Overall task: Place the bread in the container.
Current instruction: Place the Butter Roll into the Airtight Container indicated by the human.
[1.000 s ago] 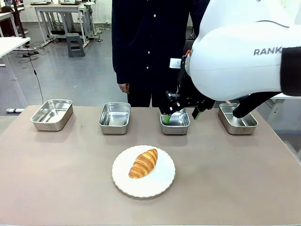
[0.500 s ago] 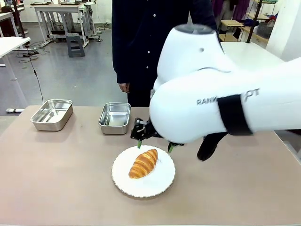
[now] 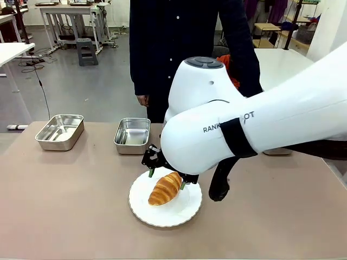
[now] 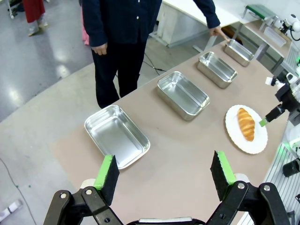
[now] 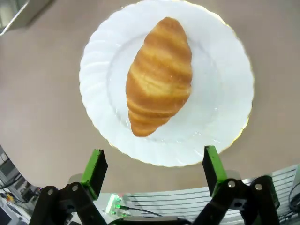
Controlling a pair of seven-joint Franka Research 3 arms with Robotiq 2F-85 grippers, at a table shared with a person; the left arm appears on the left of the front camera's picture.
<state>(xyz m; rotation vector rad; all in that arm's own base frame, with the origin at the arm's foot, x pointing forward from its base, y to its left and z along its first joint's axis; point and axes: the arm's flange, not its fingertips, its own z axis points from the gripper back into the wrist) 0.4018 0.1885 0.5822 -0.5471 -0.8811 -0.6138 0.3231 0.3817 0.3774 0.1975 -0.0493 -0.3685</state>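
- Front: right tool spread, empty, just above the plate; bread directly under it, untouched. Right arm hides the trays behind; two trays visible far-left.
- Left wrist: left tool released, empty, above bench; four trays ahead, nearest beneath.
- Right wrist: bread ahead between open fingers.

Three cameras, one table
Front faces the person across it; left wrist looks from high, right wrist close above the plate, shared by all.
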